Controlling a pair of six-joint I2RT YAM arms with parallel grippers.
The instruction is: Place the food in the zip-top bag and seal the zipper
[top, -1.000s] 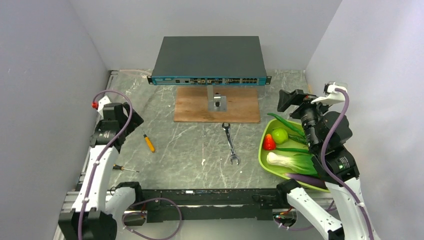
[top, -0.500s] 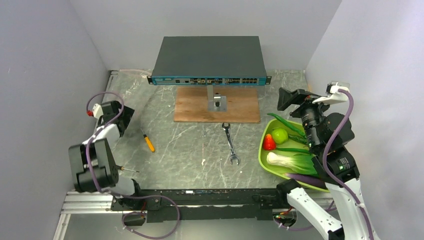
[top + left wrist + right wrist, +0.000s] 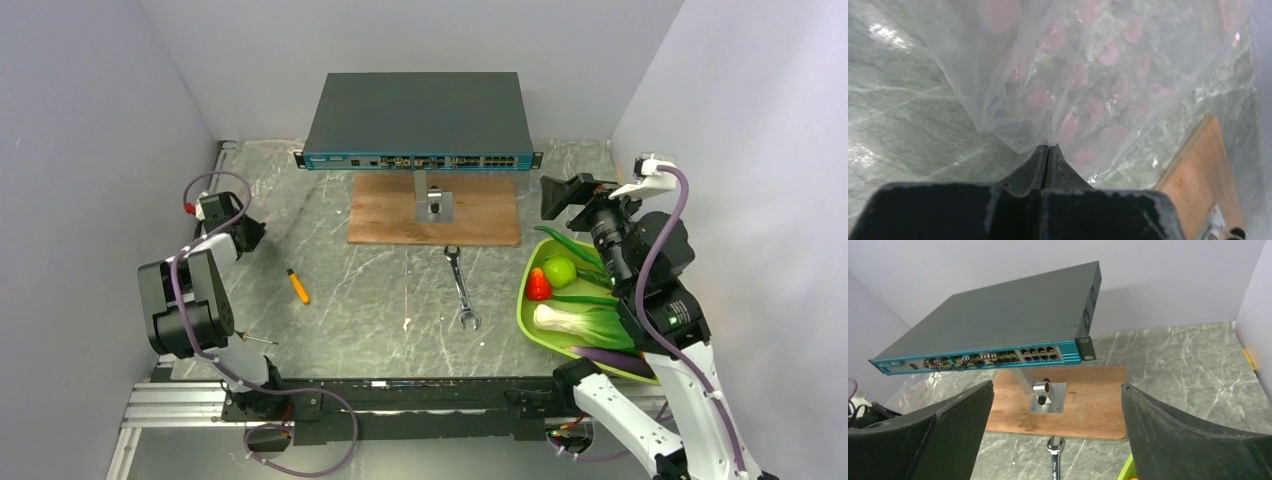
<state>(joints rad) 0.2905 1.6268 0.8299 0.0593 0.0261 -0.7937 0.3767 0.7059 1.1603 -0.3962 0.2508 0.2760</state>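
My left gripper (image 3: 1048,147) is shut, its tips pinching a fold of the zip-top bag (image 3: 1088,70), a clear crinkly film with pink spots that fills the left wrist view. The zipper does not show. From above, the left gripper (image 3: 250,235) sits low at the table's back left. The food lies in a lime-green tray (image 3: 527,312): a red strawberry (image 3: 538,285), a green apple (image 3: 560,271), bok choy (image 3: 585,322), green beans (image 3: 570,245) and a purple eggplant (image 3: 610,358). Above the tray's far end my right gripper (image 3: 560,195) (image 3: 1058,387) stands wide open and holds nothing.
A network switch (image 3: 418,115) stands on a post over a wooden board (image 3: 433,212). In front of the board lies a wrench (image 3: 461,288). An orange-handled screwdriver (image 3: 298,286) and a thin dark screwdriver (image 3: 255,340) lie at the left. Walls close both sides.
The left arm folded back, and its gripper moved towards the back left and shut on the bag. The right gripper shifted slightly left.
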